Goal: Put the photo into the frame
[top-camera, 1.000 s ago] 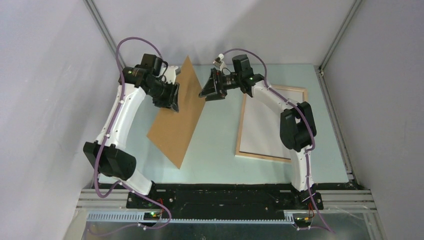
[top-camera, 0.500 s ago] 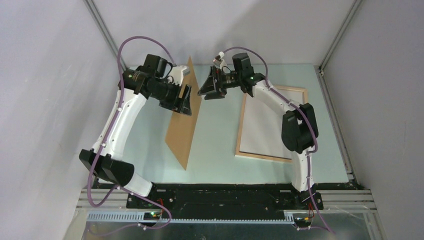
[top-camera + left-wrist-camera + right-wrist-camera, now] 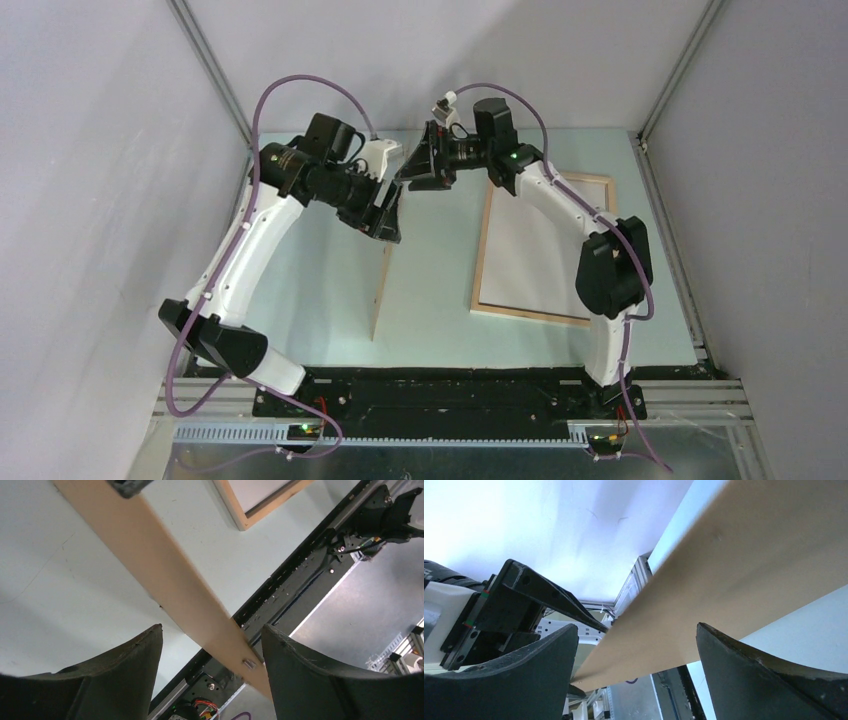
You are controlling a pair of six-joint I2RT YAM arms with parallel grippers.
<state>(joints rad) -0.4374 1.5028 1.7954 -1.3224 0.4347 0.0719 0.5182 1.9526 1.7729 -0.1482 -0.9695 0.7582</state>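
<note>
Backing step, we judge: the thin brown fibreboard panel (image 3: pixel 381 290) stands on edge between the left fingers (image 3: pixel 125 665) and right fingers (image 3: pixel 524 675), both pairs apart, unclamped. The pale-wood rectangular frame (image 3: pixel 525 316) lies flat on the tabletop (image 3: pixel 430 300), right. Next: grasp the panel and lower it onto the frame.

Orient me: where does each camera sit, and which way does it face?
Top external: above, behind the bases, facing down at the table; left arm, right arm whole.
Left wrist: wrist-mounted, faces along the board toward the near edge; own jaws at bottom.
Right wrist: wrist-mounted, faces past the board toward the left arm; own jaws at bottom.
Shared: board in all; frame in top and left wrist.
</note>
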